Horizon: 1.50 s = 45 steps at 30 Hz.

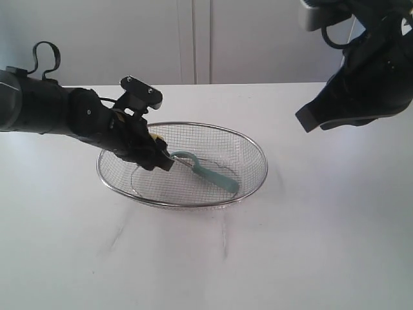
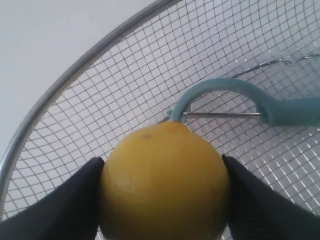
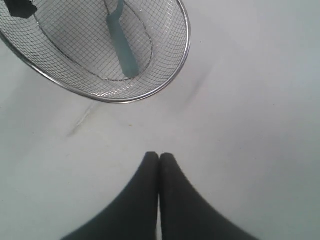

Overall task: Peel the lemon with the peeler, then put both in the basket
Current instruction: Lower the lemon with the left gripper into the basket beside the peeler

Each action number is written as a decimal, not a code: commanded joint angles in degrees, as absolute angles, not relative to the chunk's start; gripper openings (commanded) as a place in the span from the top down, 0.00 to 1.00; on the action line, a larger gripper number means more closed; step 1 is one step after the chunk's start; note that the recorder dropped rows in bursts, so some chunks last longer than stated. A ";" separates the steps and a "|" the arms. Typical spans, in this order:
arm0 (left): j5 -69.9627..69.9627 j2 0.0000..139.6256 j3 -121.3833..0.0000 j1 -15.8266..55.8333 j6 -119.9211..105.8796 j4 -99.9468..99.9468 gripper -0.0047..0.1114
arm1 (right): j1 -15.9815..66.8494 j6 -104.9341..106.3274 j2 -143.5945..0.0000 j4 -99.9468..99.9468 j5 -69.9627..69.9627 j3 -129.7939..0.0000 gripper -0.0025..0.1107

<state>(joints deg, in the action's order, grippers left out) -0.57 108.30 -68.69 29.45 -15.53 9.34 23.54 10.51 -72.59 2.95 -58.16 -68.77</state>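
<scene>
So the left gripper (image 1: 155,155) is gripping the dimpled yellow lemon (image 2: 165,185) inside the silver wire-mesh basket (image 1: 265,163), beside the teal-handled peeler (image 1: 216,175); the right gripper (image 3: 159,159) is hanging pinched closed, empty.

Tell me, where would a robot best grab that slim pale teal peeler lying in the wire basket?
Probably the straight handle of the slim pale teal peeler, from above, pinching across its narrow width. It lies flat in the silver wire-mesh basket, and its curved bladed head sits close to the yellow lemon, so there's less room there.
</scene>
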 commanded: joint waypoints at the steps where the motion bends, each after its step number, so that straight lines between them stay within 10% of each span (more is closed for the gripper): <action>1: -0.81 110.34 -69.41 29.32 -15.42 9.75 0.96 | 23.40 10.09 -72.12 2.71 -57.74 -68.50 0.98; 11: 0.96 113.25 -69.41 29.32 -15.18 9.75 0.88 | 23.40 10.09 -72.12 2.71 -57.49 -68.50 0.98; 20: 1.15 113.25 -69.41 29.32 -15.18 9.75 0.30 | 23.40 10.09 -72.12 2.71 -56.78 -68.50 0.98; 45: -23.63 108.66 -69.41 29.42 -14.76 10.38 0.43 | 23.40 10.09 -72.12 2.71 -56.33 -68.50 0.98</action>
